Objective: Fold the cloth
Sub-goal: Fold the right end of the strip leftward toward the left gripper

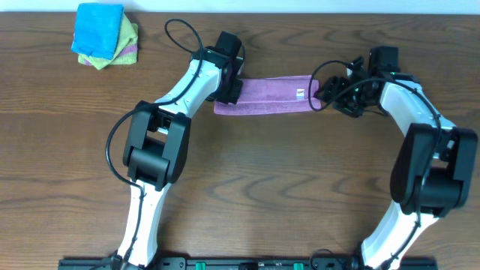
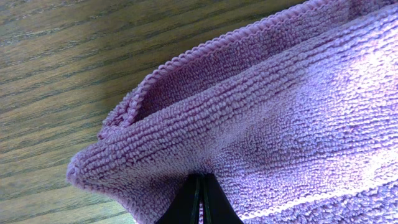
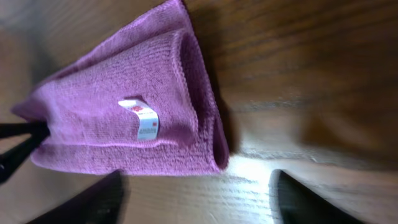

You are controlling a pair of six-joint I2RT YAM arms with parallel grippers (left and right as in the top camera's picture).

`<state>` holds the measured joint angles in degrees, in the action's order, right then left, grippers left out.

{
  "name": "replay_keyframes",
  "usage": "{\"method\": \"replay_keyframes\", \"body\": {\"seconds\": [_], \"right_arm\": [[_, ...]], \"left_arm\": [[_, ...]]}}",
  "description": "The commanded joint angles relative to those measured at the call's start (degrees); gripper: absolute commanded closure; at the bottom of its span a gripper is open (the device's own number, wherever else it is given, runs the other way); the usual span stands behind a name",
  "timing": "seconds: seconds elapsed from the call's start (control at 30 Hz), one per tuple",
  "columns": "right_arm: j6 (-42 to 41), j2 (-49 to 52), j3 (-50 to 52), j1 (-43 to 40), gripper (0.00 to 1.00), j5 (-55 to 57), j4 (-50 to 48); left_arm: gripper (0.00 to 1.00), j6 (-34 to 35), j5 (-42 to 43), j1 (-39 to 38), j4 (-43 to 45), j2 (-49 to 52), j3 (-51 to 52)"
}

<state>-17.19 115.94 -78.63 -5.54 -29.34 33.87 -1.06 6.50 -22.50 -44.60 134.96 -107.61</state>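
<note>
We're on brown wood-grain table [image 1: 285, 195], filling view. Pale strip [image 1: 315, 4] along far edge, beyond left gripper [image 1: 231, 88]. Bright glare [image 3: 249, 167] on wood just ahead of right gripper [image 3: 196, 202].

Open tabletop [image 1: 262, 187] before cloth [image 1: 266, 96], left pincer [image 1: 231, 90] and right pincer [image 1: 321, 92] crowding its ends, corner stack [image 1: 105, 35] seemingly clear.

Robot lab setup: wood-grain table [image 1: 285, 187], left arm [image 1: 154, 146], right arm [image 1: 431, 165], mounting rail [image 1: 247, 264].

Wood table [image 1: 300, 187] with purple cloth [image 1: 266, 95] and cloth stack [image 1: 105, 35]
</note>
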Motion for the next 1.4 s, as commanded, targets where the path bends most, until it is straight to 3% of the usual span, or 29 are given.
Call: {"method": "replay_keyframes", "body": {"seconds": [0.0,0.27,0.7,0.9,1.0,1.1,1.2,1.23,1.37], "right_arm": [[0.5,1.5,-0.3,0.2,0.09,-4.2,-1.6],[-2.4,6.3,-0.3,-0.1,0.11,-10.2,-4.9],[-4.7,11.9,-0.3,1.8,0.14,-9.9,-9.4],[-5.3,14.3,-0.3,3.8,0.23,-9.8,-11.5],[-5.3,14.6,-0.3,4.0,0.4,-8.9,-11.4],[-5.3,14.6,-0.3,3.9,0.69,-8.0,-11.6],[-5.5,14.6,-0.3,3.7,0.87,-7.7,-11.6],[-5.5,14.6,-0.3,3.7,0.97,-7.7,-11.6],[-6.8,14.5,-0.5,3.7,0.99,-8.7,-11.6]], "left_arm": [[0.94,0.9,1.0,0.0,-1.3,2.6,0.9],[0.94,0.9,1.0,0.0,-1.2,2.6,0.9],[0.94,0.9,1.0,0.0,-1.0,2.6,0.9],[0.94,0.9,1.0,0.0,-1.0,2.6,0.8],[0.94,0.9,1.0,0.0,-0.9,2.6,0.8],[0.94,0.9,1.0,0.0,-0.8,2.6,0.8],[0.94,0.9,1.0,0.0,-0.8,2.6,0.8],[0.94,0.9,1.0,0.0,-0.8,2.6,0.9],[0.94,0.9,1.0,0.0,-0.7,2.6,0.9]]}}
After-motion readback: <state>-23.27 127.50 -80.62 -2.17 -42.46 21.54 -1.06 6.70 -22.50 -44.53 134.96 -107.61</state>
